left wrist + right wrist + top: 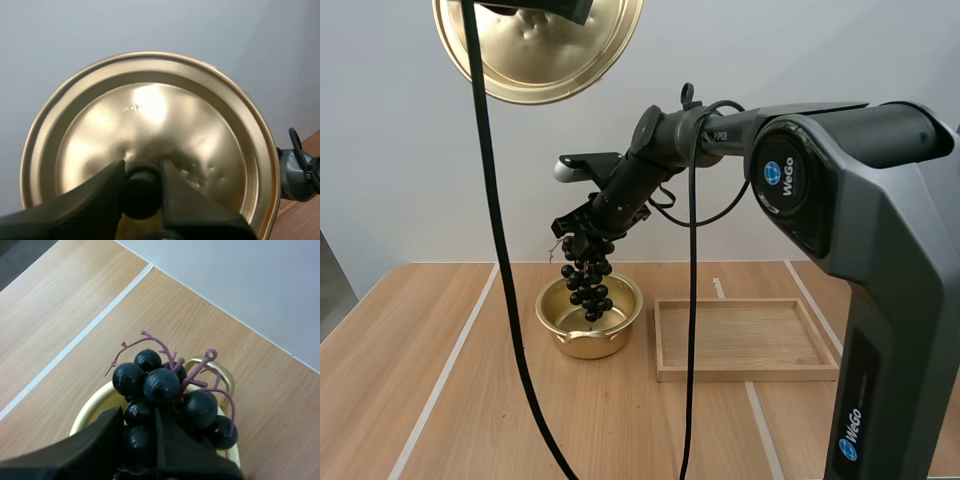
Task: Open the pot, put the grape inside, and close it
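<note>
The golden pot (588, 320) stands uncovered on the table, left of the tray. Its golden lid (538, 48) is held high at the top of the high view, and in the left wrist view my left gripper (143, 192) is shut on the lid's black knob (142, 196), the lid (150, 120) facing the wall. My right gripper (578, 238) is shut on a bunch of dark grapes (588, 283) that hangs over the pot mouth, the lowest grapes dipping inside. In the right wrist view the grapes (160, 390) with their purple stems are pinched by the right gripper (140, 432) above the pot (92, 410).
A shallow wooden tray (745, 338) lies to the right of the pot. White tape lines cross the wooden table (420, 340). The right arm's big grey base (880, 300) stands at the near right.
</note>
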